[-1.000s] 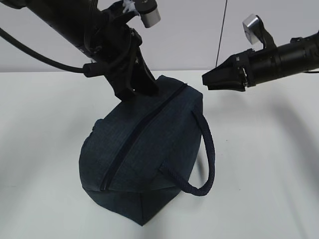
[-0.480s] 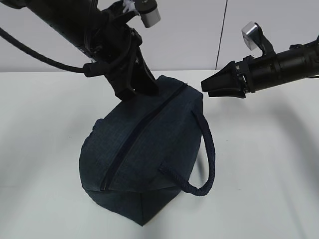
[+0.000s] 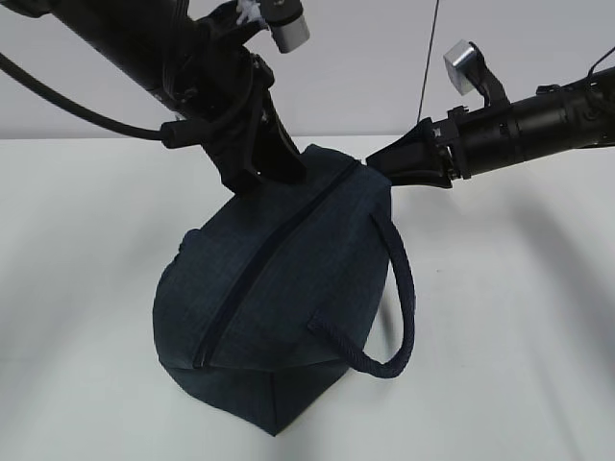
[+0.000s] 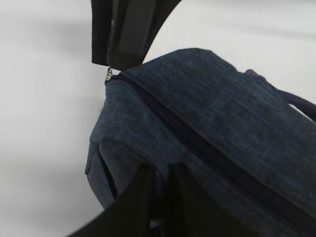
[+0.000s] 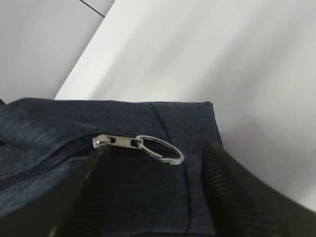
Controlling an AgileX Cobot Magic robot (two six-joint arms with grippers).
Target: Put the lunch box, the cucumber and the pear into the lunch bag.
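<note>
Now right gripper point(image 3: 377, 163) nearer lunch bag point(image 3: 279, 288), jaws straddling ring pull point(image 5: 159, 147)

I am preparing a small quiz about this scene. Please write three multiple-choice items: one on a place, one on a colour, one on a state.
1. Where does the ring pull lie?
A. Between the open right gripper fingers
B. On the table, away from the bag
C. Inside the bag

2. What colour is the bag?
A. Red
B. Dark navy
C. Yellow

3. What is the state of the zipper?
A. Fully open, lining showing
B. Closed along the bag's top
C. Torn off

Answers:
1. A: the right wrist view shows the ring on the fabric, with one finger on each side of it.
2. B: the fabric is dark navy in all views.
3. B: the exterior view shows the zipper line shut, with nothing of the inside visible.
</note>
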